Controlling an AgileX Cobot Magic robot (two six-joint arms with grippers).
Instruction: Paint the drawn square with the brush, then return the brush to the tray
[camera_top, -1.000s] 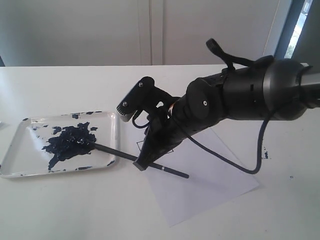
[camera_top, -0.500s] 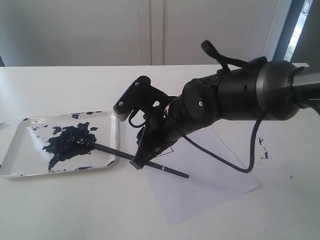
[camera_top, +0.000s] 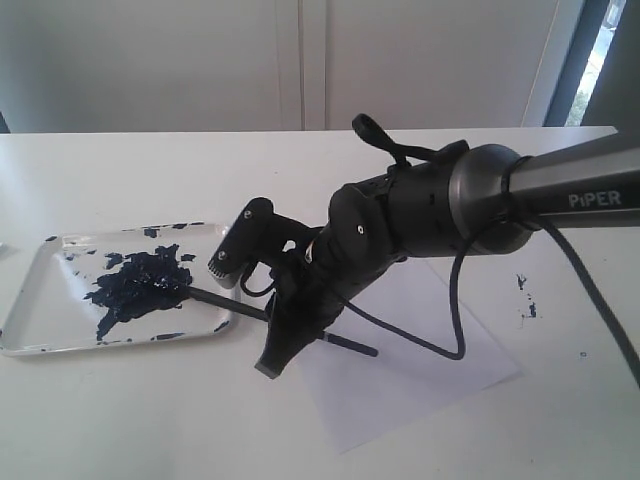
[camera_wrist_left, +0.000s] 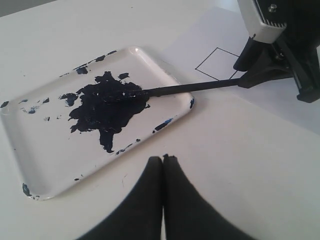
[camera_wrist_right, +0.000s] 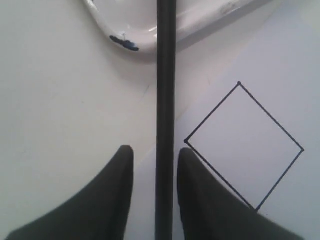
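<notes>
Right hand (camera_wrist_right: 155, 149): released. Your right wrist view shows its fingers either side of the brush (camera_wrist_right: 165, 100), a gap on each side, gripping nothing.
Left hand (camera_wrist_left: 163, 161): clenched on nothing, fingers pressed together. Only your left wrist view shows it.
Brush: tip in the paint blotch (camera_wrist_left: 107, 107) in the tray (camera_wrist_left: 45, 165), shaft across the tray's right rim, back end over the paper (camera_top: 420, 385).
Drawn square (camera_wrist_left: 217, 64): bare outline just beside the brush. In the exterior view the right arm hides it.
Bench (camera_top: 150, 420): tray left, paper right.
</notes>
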